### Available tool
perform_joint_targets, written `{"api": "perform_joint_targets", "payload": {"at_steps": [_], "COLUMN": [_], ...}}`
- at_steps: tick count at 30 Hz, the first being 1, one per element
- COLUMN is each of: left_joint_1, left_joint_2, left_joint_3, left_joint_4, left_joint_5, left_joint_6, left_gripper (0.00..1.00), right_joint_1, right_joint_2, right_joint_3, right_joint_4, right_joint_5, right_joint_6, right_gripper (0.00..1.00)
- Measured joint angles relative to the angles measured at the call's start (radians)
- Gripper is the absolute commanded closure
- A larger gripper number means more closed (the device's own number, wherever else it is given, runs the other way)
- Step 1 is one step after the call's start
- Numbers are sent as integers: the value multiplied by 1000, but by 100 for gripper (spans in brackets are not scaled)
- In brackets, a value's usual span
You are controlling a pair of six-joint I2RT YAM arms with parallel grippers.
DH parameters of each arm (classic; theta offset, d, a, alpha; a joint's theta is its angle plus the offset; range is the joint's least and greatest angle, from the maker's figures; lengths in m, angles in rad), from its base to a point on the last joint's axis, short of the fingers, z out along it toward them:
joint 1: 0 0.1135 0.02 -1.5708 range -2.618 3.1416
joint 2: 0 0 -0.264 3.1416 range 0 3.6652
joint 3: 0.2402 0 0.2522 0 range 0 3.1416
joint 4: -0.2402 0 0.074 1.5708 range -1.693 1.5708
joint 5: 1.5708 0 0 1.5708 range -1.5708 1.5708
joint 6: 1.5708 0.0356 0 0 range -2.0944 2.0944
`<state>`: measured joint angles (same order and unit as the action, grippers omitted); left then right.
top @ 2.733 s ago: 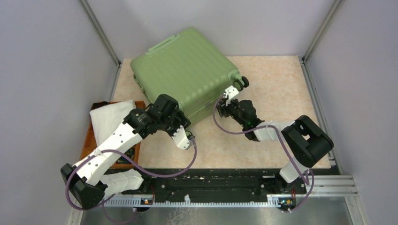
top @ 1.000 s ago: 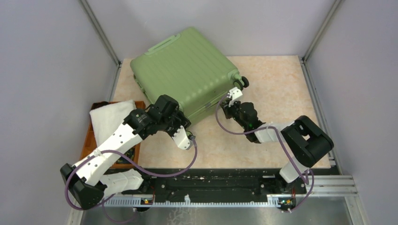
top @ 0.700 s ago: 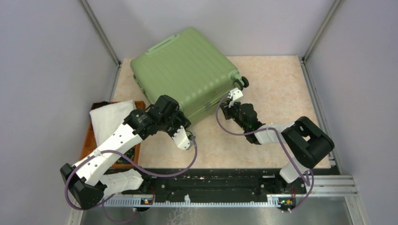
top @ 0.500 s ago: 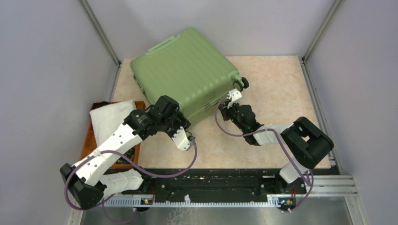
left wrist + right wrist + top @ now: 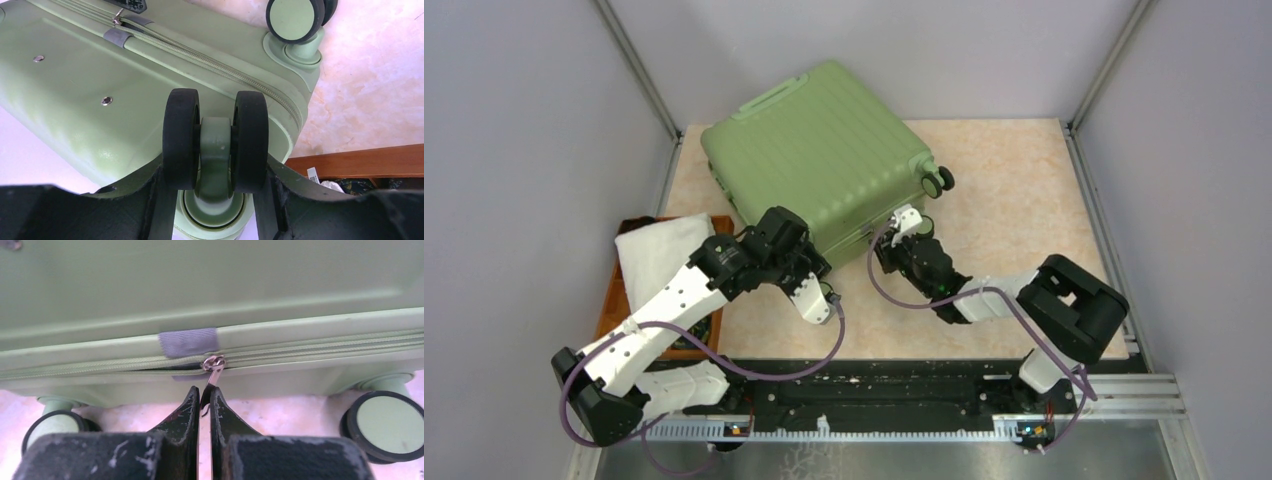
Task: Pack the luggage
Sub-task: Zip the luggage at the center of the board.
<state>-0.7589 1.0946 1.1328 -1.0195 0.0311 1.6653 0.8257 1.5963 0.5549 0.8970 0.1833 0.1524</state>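
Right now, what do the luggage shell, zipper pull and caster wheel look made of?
luggage: probably hard moulded plastic, satin green; ribbed, soft sheen.
zipper pull: metal, likely; bright silver glint.
caster wheel: matte black tyres, rubber or plastic, can't tell; green hub looks plastic.

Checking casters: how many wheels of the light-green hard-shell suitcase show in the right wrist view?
2, below the zipper of the light-green suitcase: one black-rimmed green wheel at lower left, another at lower right. Others may be hidden.

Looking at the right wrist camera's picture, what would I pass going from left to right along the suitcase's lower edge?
Small wheel → zipper pull → big wheel
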Motion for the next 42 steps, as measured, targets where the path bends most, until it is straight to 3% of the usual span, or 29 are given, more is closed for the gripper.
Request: {"api": "perform_joint_targets", "payload": {"at_steps": [13,27,30,32,38,42], "left_joint_1": [-20,-22,-22,-22,-29,-29], "left_joint_2": [0,10,10,10,11,11], "left_joint_3": [2,21,25,25,25,25], "left_joint_4": [-36,-65,-73,-74,-51,-48], "left_joint_5": [4,-5,-7,-8,16,21], "left_joint_6": [-16,-21,-22,-22,-32,-37], "left_gripper": [79,83,84,84,85,86], "right_joint_1": [201,295,303,305,313,197], "right_joint_2": [49,193,204,203,13,-164], "right_joint_3": [5,108,108,103,-65,-185], "right_joint_4": [63,144,166,173,219,208], "right_joint_5": [82,94,98,103,-41,-72], "right_joint_6": [28,69,88,101,190,238], "right_gripper": [100,100,88,69,51,49]}}
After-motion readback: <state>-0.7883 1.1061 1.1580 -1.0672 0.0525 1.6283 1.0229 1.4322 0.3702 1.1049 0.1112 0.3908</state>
